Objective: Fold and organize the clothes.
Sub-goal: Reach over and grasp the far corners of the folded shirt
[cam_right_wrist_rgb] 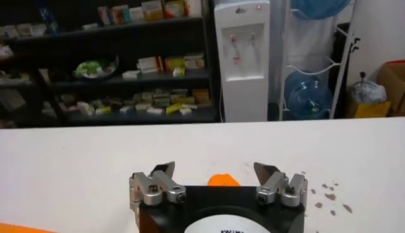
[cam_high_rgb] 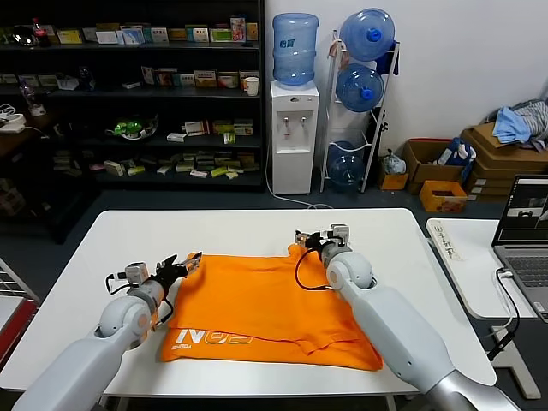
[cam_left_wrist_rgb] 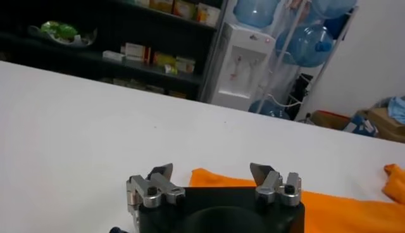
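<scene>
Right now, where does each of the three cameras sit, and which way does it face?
Head view: high on the robot, looking down at the white table and orange T-shirt; both arms show.
Left wrist view: behind the open left hand, facing the shirt's far edge and water dispenser.
Right wrist view: behind the open right hand, facing table and shelves.
Shared: all three show shirt, table and dispenser.

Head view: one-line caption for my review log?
Both open grippers, left and right, at the far corners of the orange T-shirt.
</scene>
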Robot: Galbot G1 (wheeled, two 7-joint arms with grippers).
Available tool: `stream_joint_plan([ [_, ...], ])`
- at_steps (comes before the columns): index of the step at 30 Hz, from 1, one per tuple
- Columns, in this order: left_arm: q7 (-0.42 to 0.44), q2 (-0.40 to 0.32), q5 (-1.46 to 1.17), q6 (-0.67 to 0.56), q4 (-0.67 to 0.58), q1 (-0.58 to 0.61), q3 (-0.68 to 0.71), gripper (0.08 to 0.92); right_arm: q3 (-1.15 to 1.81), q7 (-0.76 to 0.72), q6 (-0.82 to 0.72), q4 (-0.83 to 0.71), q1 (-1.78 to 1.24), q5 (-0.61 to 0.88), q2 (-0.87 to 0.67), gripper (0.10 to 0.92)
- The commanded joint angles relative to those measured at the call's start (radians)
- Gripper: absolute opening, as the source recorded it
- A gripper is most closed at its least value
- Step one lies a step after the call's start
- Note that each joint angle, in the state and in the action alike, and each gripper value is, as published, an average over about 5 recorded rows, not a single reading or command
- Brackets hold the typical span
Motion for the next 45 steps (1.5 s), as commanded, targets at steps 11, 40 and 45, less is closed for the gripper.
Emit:
stream_joint_plan([
  [11, 0.038, -0.060, 0.083, -0.009, 0.149, -0.083, 0.050, 0.823, -0.019, -0.055, -0.010, -0.169, 0.063, -0.039, 0.060, 0.823],
  [40, 0.044, -0.045, 0.111, -0.053, 0.123, -0.064, 0.061, 0.204, -0.025, -0.043, 0.022, -0.124, 0.043, -0.001, 0.036, 0.147],
  [45, 0.028, -0.022, 0.071, -0.049, 0.052, -0.040, 0.046, 0.101, -0.026, -0.039, 0.047, -0.055, 0.022, 0.013, 0.008, 0.126],
])
